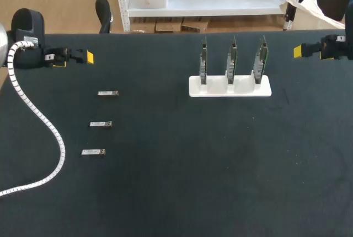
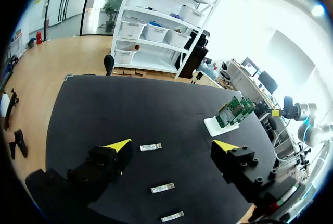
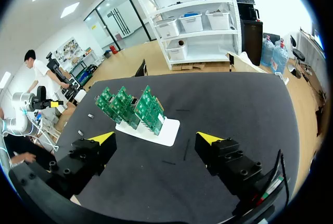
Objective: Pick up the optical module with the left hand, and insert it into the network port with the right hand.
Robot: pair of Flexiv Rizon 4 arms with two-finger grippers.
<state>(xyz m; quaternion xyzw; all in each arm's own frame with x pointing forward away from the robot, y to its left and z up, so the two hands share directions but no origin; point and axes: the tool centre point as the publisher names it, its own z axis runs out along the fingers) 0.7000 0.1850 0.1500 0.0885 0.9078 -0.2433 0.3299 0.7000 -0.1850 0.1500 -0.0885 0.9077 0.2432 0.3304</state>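
Head view: far module (image 1: 108, 93) was logged near-side of left gripper (image 1: 84, 57), long axis left-right; right gripper (image 1: 301, 51) well apart; both jaws released.

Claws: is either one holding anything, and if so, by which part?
Nothing is held. The left claw and the right claw are both open and empty.
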